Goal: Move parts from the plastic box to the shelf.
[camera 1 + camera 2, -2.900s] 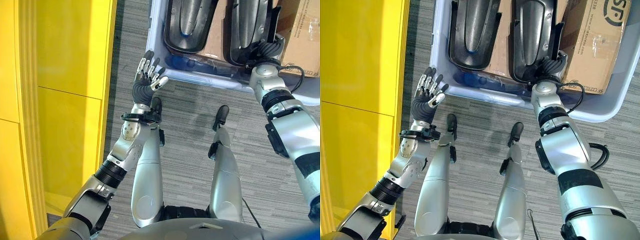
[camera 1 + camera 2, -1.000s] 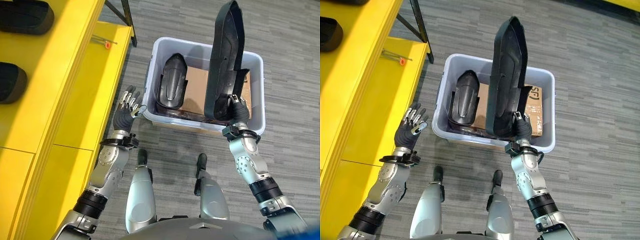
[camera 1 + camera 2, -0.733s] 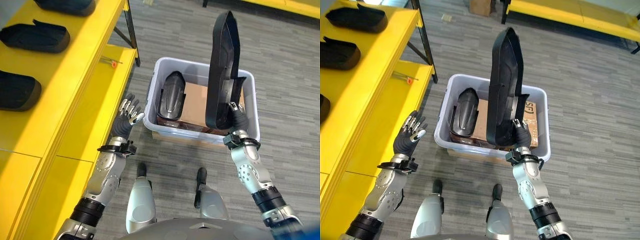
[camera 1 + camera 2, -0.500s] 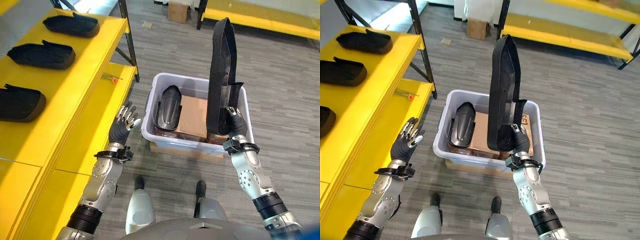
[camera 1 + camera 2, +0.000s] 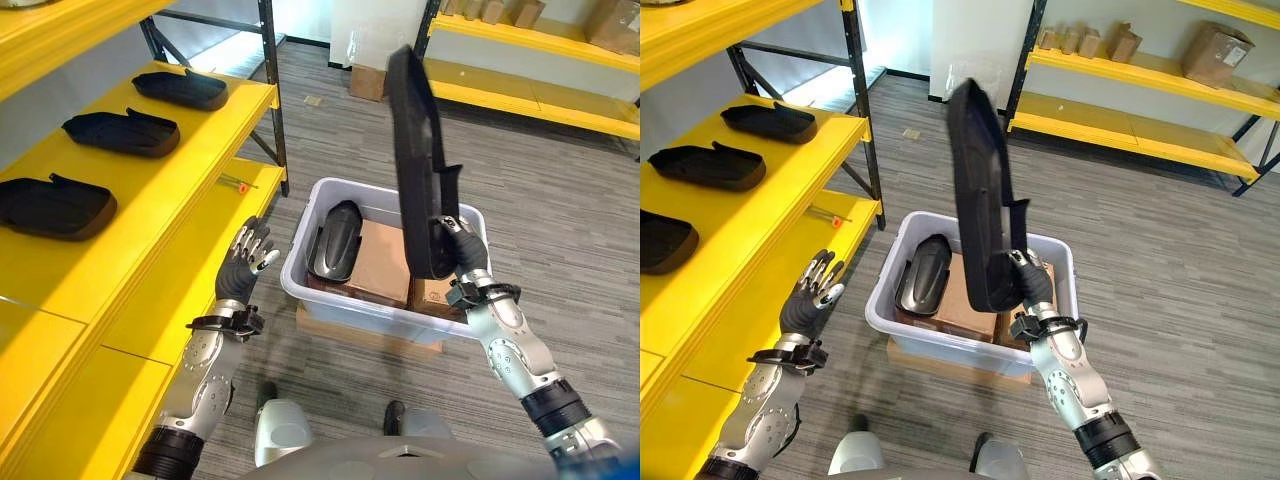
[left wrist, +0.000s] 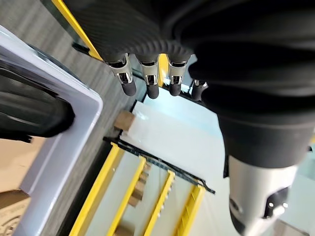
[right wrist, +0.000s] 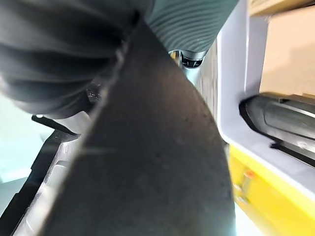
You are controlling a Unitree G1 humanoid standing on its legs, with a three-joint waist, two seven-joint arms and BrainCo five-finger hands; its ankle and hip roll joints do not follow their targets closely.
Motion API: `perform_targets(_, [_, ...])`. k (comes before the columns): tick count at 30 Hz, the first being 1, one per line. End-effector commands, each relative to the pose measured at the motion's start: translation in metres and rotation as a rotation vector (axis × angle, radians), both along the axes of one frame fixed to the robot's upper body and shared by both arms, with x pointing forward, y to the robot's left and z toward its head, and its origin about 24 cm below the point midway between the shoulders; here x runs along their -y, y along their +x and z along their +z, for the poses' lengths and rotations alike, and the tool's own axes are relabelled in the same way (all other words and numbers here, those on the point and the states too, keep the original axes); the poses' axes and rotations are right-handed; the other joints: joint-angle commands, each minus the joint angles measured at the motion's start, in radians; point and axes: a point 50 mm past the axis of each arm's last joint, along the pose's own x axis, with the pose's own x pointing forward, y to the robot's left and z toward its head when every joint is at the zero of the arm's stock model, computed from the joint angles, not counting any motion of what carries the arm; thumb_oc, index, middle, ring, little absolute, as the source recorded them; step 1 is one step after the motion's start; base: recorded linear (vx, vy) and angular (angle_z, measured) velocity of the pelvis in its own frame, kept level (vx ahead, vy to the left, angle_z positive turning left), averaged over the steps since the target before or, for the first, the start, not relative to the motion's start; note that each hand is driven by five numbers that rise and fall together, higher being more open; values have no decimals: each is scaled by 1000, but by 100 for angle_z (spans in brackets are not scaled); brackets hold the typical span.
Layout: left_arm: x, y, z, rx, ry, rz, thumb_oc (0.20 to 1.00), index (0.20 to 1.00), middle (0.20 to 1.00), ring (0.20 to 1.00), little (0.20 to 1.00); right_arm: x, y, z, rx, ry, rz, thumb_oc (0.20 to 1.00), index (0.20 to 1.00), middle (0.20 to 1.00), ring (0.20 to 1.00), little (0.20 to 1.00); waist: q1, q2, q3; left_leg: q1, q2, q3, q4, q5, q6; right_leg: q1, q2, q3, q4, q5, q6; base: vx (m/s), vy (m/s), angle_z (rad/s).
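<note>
Gripping a long black part (image 5: pixel 420 160), the right robot hand (image 5: pixel 462 258) clears the plastic box (image 5: pixel 330 300) rim.

- Box (image 5: pixel 330 296) on floor, centre, resting on a flat carton (image 5: pixel 360 335).
- In box: one part (image 5: pixel 335 238) at left, cardboard (image 5: pixel 378 260) right of it.
- Right hand (image 5: pixel 462 258) above box's right side, fingers curled round long part (image 5: pixel 415 150), held upright above box.
- Left hand (image 5: pixel 245 262) between shelf (image 5: pixel 150 215) and box, fingers straight, touching nothing.
- Shelf at left; three parts (image 5: pixel 120 131) in a row on it.
- Second shelf (image 5: pixel 1140 135) behind box, far side, with cartons (image 5: pixel 1210 45) on top.
</note>
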Motion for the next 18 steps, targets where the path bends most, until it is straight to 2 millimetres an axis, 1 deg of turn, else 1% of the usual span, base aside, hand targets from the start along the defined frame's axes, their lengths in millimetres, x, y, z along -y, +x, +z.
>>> perform_targets(1, [10, 7, 25, 125, -1, -48, 1000, 1000, 1000, 1000, 1000, 7, 19, 66, 292, 54, -22, 200, 200, 200, 200, 200, 14, 14, 26, -52, 44, -38, -114, 249, -38, 7, -34, -38, 158, -180, -17, -181, -120, 83])
perform_targets(2, [10, 9, 26, 131, -5, -47, 1000, 1000, 1000, 1000, 1000, 12, 17, 67, 298, 47, -33, 200, 200, 200, 200, 200, 15, 6, 39, -84, 27, -15, -72, 231, -16, 3, -42, -59, 162, -175, -25, -210, -107, 95])
perform_targets(3, [11, 9, 25, 129, -7, -47, 1000, 1000, 1000, 1000, 1000, 14, 17, 67, 301, 41, -40, 200, 200, 200, 200, 200, 14, -3, 44, -89, 13, 0, -19, 193, -1, -5, -53, -69, 162, -163, -29, -229, -124, 89])
perform_targets(4, [10, 9, 24, 126, -6, -41, 1000, 1000, 1000, 1000, 1000, 16, 15, 64, 298, 34, -50, 200, 200, 200, 200, 200, 13, -16, 48, -91, 2, 16, 66, 154, 8, -8, -65, -83, 150, -146, -34, -185, -104, 78])
perform_targets(5, [9, 9, 24, 127, -7, -37, 1000, 1000, 1000, 1000, 1000, 21, 12, 61, 290, 30, -69, 200, 200, 200, 200, 200, 14, -22, 49, -90, -8, 20, 121, 112, 16, -8, -75, -99, 142, -137, -36, -177, -93, 110])
perform_targets(6, [9, 9, 23, 126, -14, -36, 1000, 1000, 1000, 1000, 1000, 24, 10, 57, 277, 39, -84, 200, 200, 200, 200, 200, 9, -27, 50, -89, -5, 28, 174, 80, 24, -4, -84, -115, 133, -129, -39, -73, -55, 93])
perform_targets(7, [8, 7, 20, 115, -25, -25, 1000, 1000, 1000, 1000, 1000, 28, 6, 50, 254, 56, -108, 200, 200, 200, 200, 200, 0, -32, 49, -65, 13, 54, 216, 31, 23, 7, -93, -122, 137, -145, -35, -68, 81, 127])
perform_targets(8, [4, 7, 20, 111, -25, -13, 1000, 1000, 1000, 1000, 1000, 36, -3, 38, 213, 97, -153, 200, 200, 200, 200, 200, -23, -27, 40, -22, 45, 85, 246, -13, 18, 8, -119, -155, 132, -130, -33, -24, 97, 101])
perform_targets(9, [4, 6, 20, 110, -25, -13, 1000, 1000, 1000, 1000, 1000, 36, -4, 38, 213, 97, -153, 200, 200, 200, 200, 200, -23, -27, 40, -22, 45, 84, 247, -14, 18, 9, -119, -156, 132, -131, -32, -56, 203, 142])
perform_targets(10, [4, 7, 21, 117, -27, -11, 1000, 1000, 1000, 1000, 1000, 40, -6, 37, 209, 98, -176, 200, 200, 200, 200, 200, -34, -22, 38, -10, 61, 101, 215, -12, 10, 13, -142, -175, 133, -118, -21, 30, 250, 109])
perform_targets(11, [3, 7, 21, 117, -39, -6, 1000, 1000, 1000, 1000, 1000, 50, -12, 35, 204, 110, -224, 200, 200, 200, 200, 200, -54, -5, 15, 30, 63, 169, 106, -73, 9, 21, -175, -203, 137, -108, 3, 66, 465, 97])
perform_targets(12, [1, 9, 25, 135, -18, -19, 1000, 1000, 1000, 1000, 1000, 52, -13, 37, 215, 135, -245, 200, 200, 200, 200, 200, -44, -5, 29, 11, 27, 158, 127, -92, 9, 38, -215, -211, 116, -66, 26, 77, 380, 75])
perform_targets(13, [1, 9, 26, 136, -18, -19, 1000, 1000, 1000, 1000, 1000, 52, -13, 37, 215, 135, -245, 200, 200, 200, 200, 200, -45, -6, 30, 11, 25, 157, 128, -92, 10, 40, -217, -212, 115, -64, 27, 44, 297, 83])
perform_targets(14, [-2, 7, 26, 136, -11, -9, 1000, 1000, 1000, 1000, 1000, 53, -15, 36, 215, 140, -257, 200, 200, 200, 200, 200, -43, -7, 29, 19, 21, 166, 106, -92, 5, 49, -231, -222, 106, -52, 38, 8, 159, 79])
perform_targets(16, [-12, 4, 27, 140, 29, 21, 1000, 1000, 1000, 1000, 1000, 49, -14, 37, 220, 153, -239, 200, 200, 200, 200, 200, -28, -16, 42, 5, -11, 160, 127, -105, 11, 63, -258, -232, 82, -16, 57, 3, 224, 56])
perform_targets(18, [-18, 0, 24, 122, 40, 49, 1000, 1000, 1000, 1000, 1000, 47, -15, 36, 213, 154, -230, 200, 200, 200, 200, 200, -16, -24, 40, 5, -25, 157, 112, -109, 15, 76, -267, -244, 62, -3, 69, 12, 119, 28])
